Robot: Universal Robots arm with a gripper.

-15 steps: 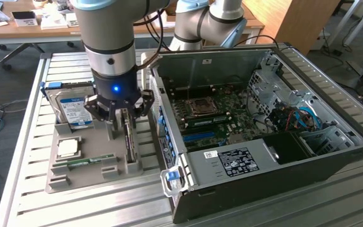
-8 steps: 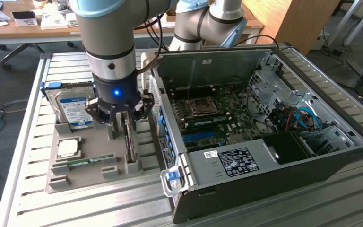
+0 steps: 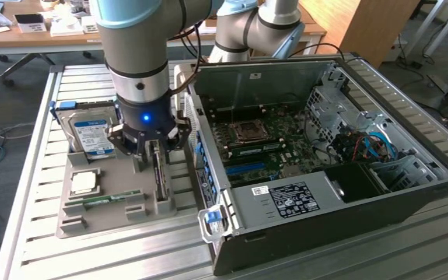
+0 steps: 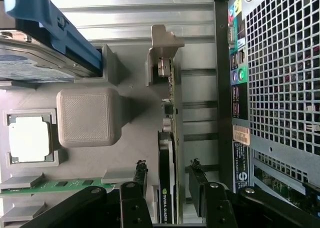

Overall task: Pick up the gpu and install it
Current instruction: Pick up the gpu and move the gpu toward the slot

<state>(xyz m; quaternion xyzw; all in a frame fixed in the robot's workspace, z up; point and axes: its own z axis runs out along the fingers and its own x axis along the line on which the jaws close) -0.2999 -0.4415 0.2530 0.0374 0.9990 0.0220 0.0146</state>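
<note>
Thin green circuit-board gpu (image 4: 167,153) with black cooler stands on edge in grey plastic tray (image 3: 91,224) at 9 o'clock of open black computer case (image 3: 349,227) (exterior view), long axis 12-to-6, between wide-spread black fingers (image 4: 141,183), gaps both sides.

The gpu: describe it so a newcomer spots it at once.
On the exterior view's left of the computer case lies a grey tray. The gpu stands on edge nearest the case, a thin card straddled by the open gripper; the memory stick stands on its long edge.
</note>
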